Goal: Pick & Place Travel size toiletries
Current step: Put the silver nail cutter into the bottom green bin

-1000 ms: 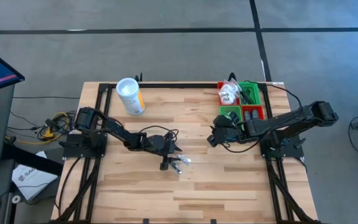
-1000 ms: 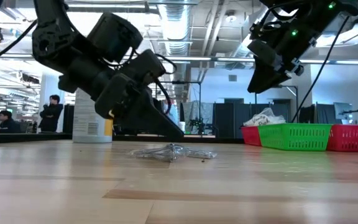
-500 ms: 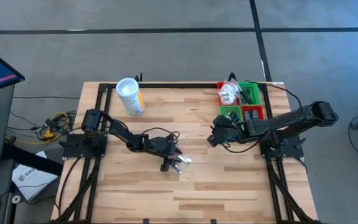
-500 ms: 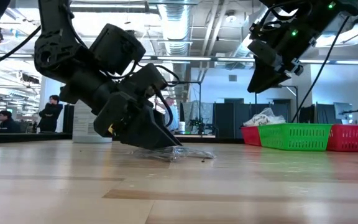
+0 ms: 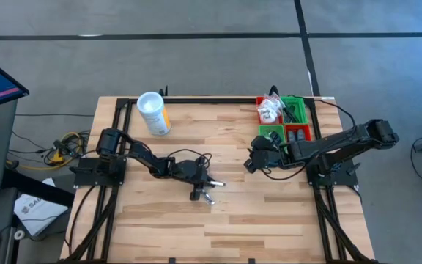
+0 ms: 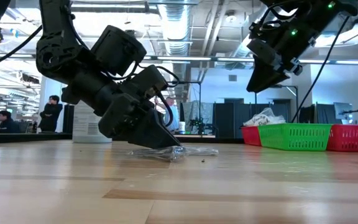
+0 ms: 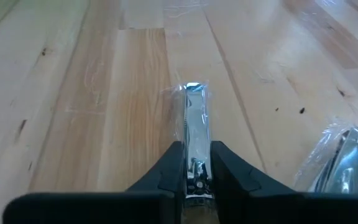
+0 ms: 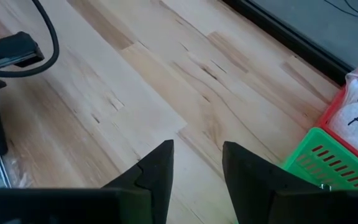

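Shiny metal in a clear wrapper, the nail clipper (image 7: 192,134) lies flat on the table (image 5: 269,220) near its middle, long axis running straight out from the left gripper (image 7: 193,176), whose fingers are clamped on its near end. A second wrapped packet (image 7: 344,158) lies just beside. The right gripper (image 8: 196,167) hangs well apart near the green bin (image 5: 272,134), fingers apart and empty.

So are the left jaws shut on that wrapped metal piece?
Shut: the left gripper pinches the metal piece between its jaws.
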Controlling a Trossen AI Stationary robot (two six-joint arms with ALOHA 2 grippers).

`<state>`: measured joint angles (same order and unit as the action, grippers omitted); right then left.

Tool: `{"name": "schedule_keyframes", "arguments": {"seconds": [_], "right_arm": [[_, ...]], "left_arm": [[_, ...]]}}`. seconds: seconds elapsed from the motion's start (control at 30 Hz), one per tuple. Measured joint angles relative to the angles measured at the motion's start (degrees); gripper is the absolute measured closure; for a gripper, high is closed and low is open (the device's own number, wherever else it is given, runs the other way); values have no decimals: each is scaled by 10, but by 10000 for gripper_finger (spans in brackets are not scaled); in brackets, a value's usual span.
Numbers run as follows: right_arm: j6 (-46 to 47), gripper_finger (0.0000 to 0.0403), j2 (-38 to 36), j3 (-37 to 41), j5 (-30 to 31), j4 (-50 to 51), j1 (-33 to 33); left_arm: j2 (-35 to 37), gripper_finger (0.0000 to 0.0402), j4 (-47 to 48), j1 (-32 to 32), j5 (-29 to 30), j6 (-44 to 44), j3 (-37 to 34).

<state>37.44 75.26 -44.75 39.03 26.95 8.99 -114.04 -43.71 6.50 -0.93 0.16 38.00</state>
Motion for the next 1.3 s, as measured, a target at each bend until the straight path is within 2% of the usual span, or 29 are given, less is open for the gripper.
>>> {"name": "schedule_keyframes", "arguments": {"seconds": [0.3,0.8,1.1,1.3], "right_arm": [[-9,276,0,0,-5,-25,2],[-123,280,0,0,-19,-152,58],[-203,280,1,0,-107,-268,81],[-216,280,1,0,-122,-294,91]], "left_arm": [[31,357,11,3,4,-4,-3],[122,357,-1,2,69,-5,-3],[181,355,-2,2,84,0,-2],[208,354,-2,2,84,11,-2]]}}
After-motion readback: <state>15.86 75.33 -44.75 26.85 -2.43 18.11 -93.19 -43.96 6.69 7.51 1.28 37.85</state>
